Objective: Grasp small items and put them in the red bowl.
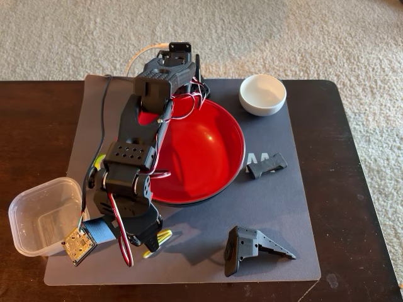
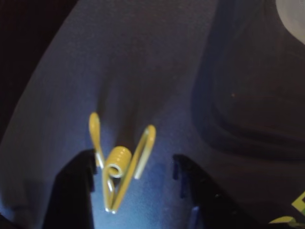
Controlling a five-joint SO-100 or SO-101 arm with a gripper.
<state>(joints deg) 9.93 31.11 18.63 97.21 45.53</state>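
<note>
Yellow clip [image 2: 116,164] lies on grey mat [image 1: 264,207], near front-left edge in fixed view, between spread fingers of hand [image 2: 136,179]; left finger [image 2: 78,183] just beside clip, right finger apart. Hand open, holding nothing. Red bowl [image 1: 201,151] mid-mat behind arm, well apart from clip. Clear tub [image 1: 41,214] left on worktop [image 1: 359,189].

A grey mat [image 1: 277,207] lies flat on a dark brown wooden table [image 1: 38,132], covering most of its middle and reaching close to the near edge. Beyond the table's far edge, a pale beige carpet [image 1: 264,34] spreads across the floor.
</note>
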